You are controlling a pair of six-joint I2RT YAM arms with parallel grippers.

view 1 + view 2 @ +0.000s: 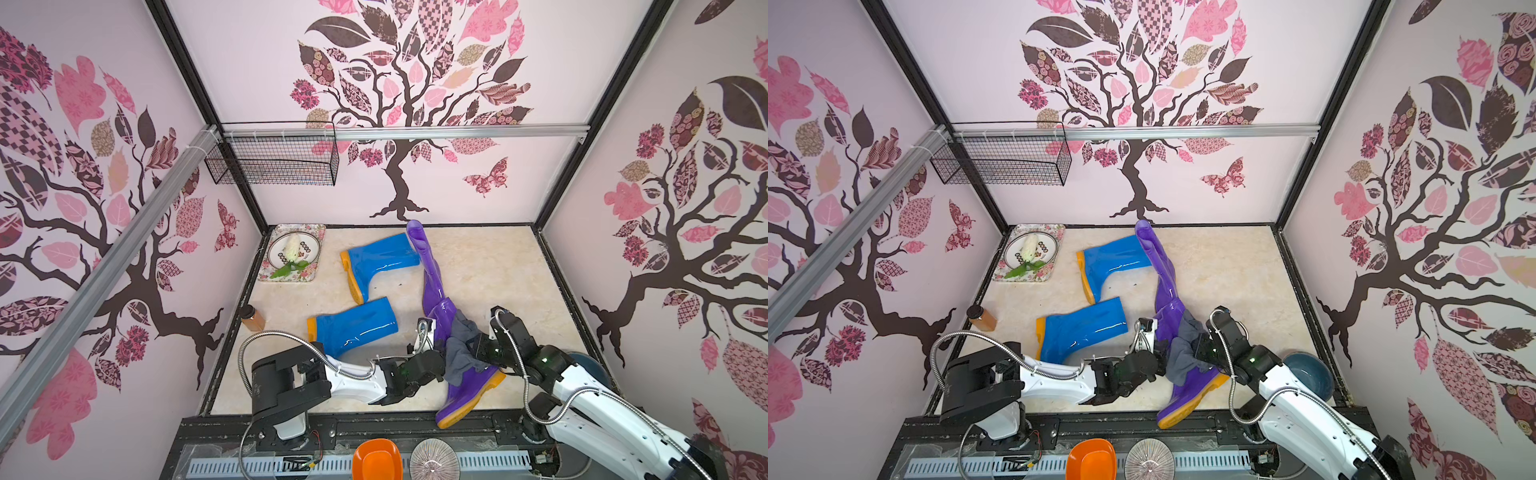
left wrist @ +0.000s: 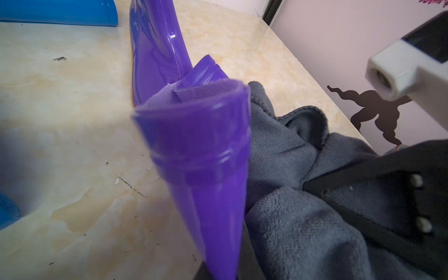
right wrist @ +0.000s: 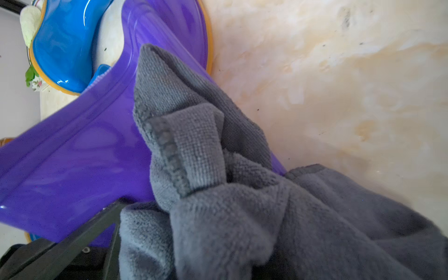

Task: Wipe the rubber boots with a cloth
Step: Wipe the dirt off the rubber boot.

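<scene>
Right fingers are clamped on a bunch of the grey cloth, which is draped over the near purple boot just beside them. Left fingers are pinched together on that boot's shaft, right across from the right ones. Boot's long axis runs from that pinch back past the right fingers to the foot, so I'd guess the wipe goes lengthwise, right arm doing it.
</scene>
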